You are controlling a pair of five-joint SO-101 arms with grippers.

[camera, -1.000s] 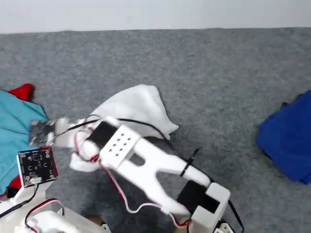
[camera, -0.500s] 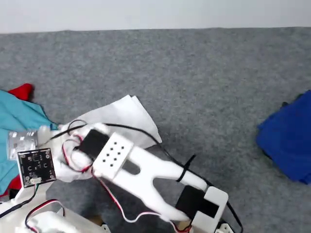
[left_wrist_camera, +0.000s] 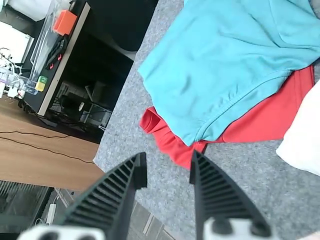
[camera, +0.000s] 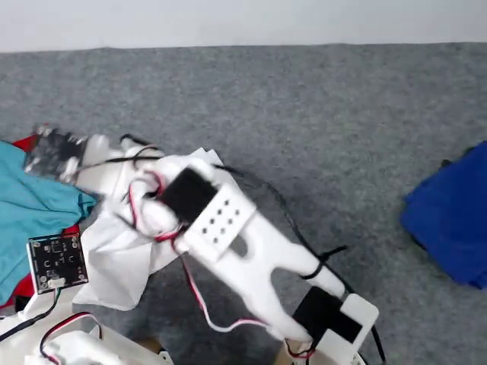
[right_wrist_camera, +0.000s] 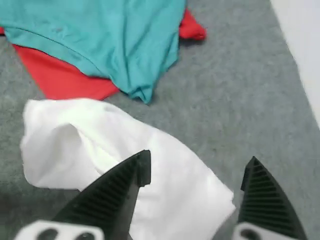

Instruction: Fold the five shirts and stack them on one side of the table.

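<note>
The white shirt (camera: 122,262), crumpled at the high view's lower left beside the teal shirt (camera: 30,205), looks light and limp, best pinched at a free edge; the right gripper (right_wrist_camera: 197,165) hangs over it, fingers wide apart, while the left gripper (left_wrist_camera: 167,157) is slightly parted and empty.

Soft matt white shirt (camera: 122,266) on coarse grey felt table (camera: 319,114).
</note>
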